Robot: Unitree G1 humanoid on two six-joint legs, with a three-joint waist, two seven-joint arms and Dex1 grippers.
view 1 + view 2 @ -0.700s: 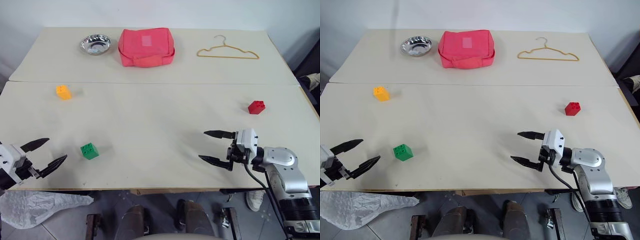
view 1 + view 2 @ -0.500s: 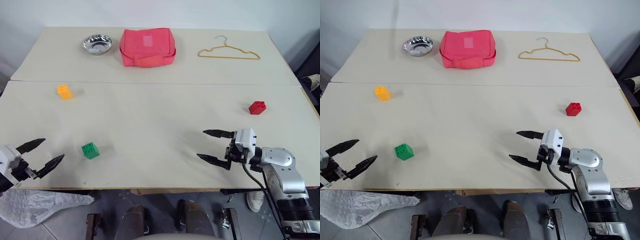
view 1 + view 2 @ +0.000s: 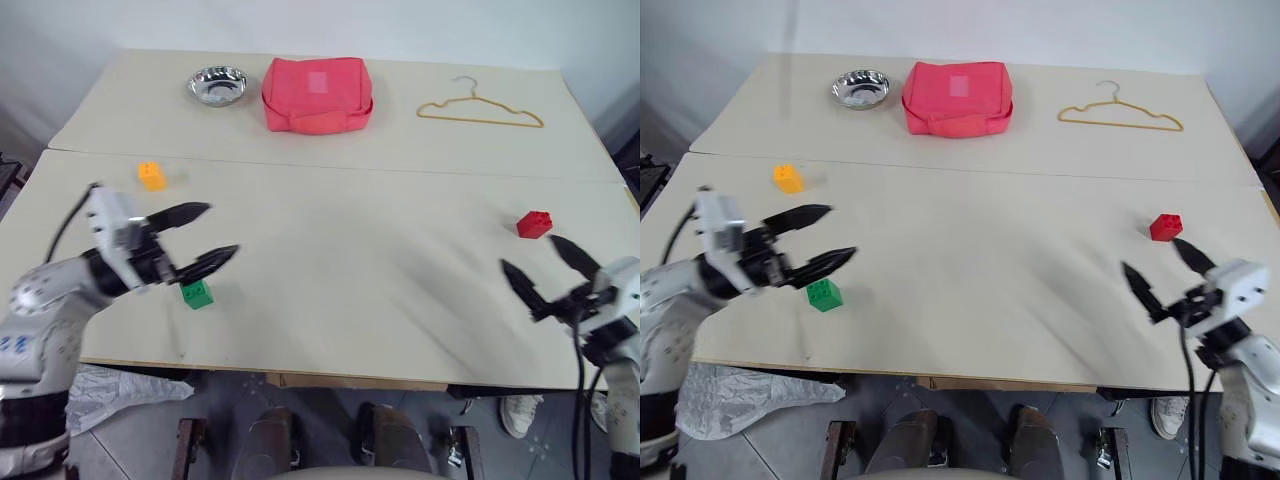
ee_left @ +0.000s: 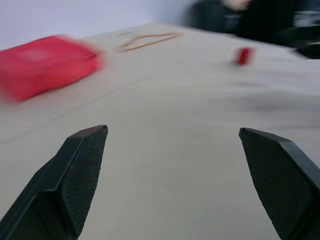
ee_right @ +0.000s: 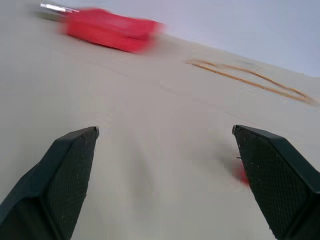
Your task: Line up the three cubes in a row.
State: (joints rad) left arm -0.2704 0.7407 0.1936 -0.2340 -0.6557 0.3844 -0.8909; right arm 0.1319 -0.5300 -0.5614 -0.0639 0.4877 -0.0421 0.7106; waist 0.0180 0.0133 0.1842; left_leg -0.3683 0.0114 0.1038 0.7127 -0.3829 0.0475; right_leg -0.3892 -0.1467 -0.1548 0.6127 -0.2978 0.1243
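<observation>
Three cubes lie far apart on the beige table point(image 3: 360, 300): an orange-yellow cube point(image 3: 152, 175) at the left, a green cube point(image 3: 197, 294) near the front left, and a red cube point(image 3: 534, 224) at the right. My left gripper point(image 3: 222, 230) is open and empty, pointing right, its fingers just behind the green cube. The left wrist view looks across the table to the red cube point(image 4: 243, 55). My right gripper point(image 3: 528, 252) is open and empty, just in front of the red cube point(image 5: 241, 172), which shows beside one finger point(image 5: 275, 175).
At the back of the table stand a steel bowl point(image 3: 218, 85), a red-pink fabric bag point(image 3: 317, 93) and a wire hanger point(image 3: 480, 108). A seam point(image 3: 340, 165) runs across between the two table halves. The front edge lies close below both grippers.
The camera has shifted a little. My left gripper has swung in from the front left edge to just behind the green cube. My right gripper has moved right, close to the red cube.
</observation>
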